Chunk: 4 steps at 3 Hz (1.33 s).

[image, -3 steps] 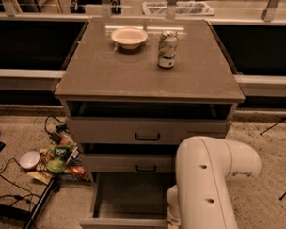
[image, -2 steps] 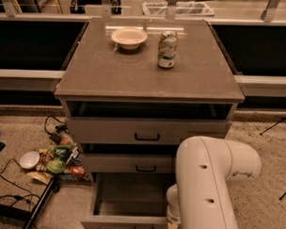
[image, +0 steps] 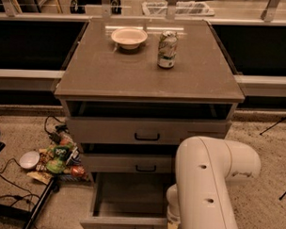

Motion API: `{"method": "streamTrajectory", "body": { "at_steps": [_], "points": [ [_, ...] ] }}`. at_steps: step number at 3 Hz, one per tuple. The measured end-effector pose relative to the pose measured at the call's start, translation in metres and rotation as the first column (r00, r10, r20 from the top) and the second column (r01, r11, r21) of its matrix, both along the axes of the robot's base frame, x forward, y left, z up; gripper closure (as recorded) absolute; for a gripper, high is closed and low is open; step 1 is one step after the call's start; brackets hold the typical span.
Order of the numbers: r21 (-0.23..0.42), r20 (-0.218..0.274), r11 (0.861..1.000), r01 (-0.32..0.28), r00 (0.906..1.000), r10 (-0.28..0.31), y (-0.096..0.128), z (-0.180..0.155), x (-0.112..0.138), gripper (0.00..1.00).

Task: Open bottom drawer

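The grey cabinet has three drawers. The bottom drawer (image: 126, 200) is pulled far out toward me, its plain flat grey inside showing and its front panel (image: 122, 223) at the lower edge of the view. The middle drawer (image: 129, 163) and the top drawer (image: 145, 130), each with a black bar handle, stand slightly out. My white arm (image: 206, 184) comes down at the right of the bottom drawer. The gripper is partly hidden by the arm, near the drawer's front right corner.
A pale bowl (image: 129, 37) and a drink can (image: 167, 49) stand on the cabinet top (image: 111, 73). Snack bags (image: 61, 156), a small white bowl (image: 28, 159) and black cables (image: 8, 187) lie on the floor to the left. Dark counters flank the cabinet.
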<state>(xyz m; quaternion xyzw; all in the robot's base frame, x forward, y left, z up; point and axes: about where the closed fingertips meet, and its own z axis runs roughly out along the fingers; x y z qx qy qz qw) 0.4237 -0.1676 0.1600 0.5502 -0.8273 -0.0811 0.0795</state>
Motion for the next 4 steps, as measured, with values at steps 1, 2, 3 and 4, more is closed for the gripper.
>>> {"method": "streamTrajectory", "body": {
  "at_steps": [1, 2, 3, 4],
  "points": [
    [0.000, -0.004, 1.000, 0.000, 1.0000, 0.000, 0.000, -0.001, -0.002, 0.09],
    [0.000, -0.006, 1.000, 0.000, 1.0000, 0.000, 0.000, -0.002, -0.004, 0.00],
    [0.000, -0.007, 1.000, 0.000, 1.0000, 0.000, 0.000, -0.002, -0.004, 0.00],
    [0.033, -0.007, 0.999, 0.037, 0.9993, -0.037, -0.004, -0.004, -0.027, 0.18]
  ]
}}
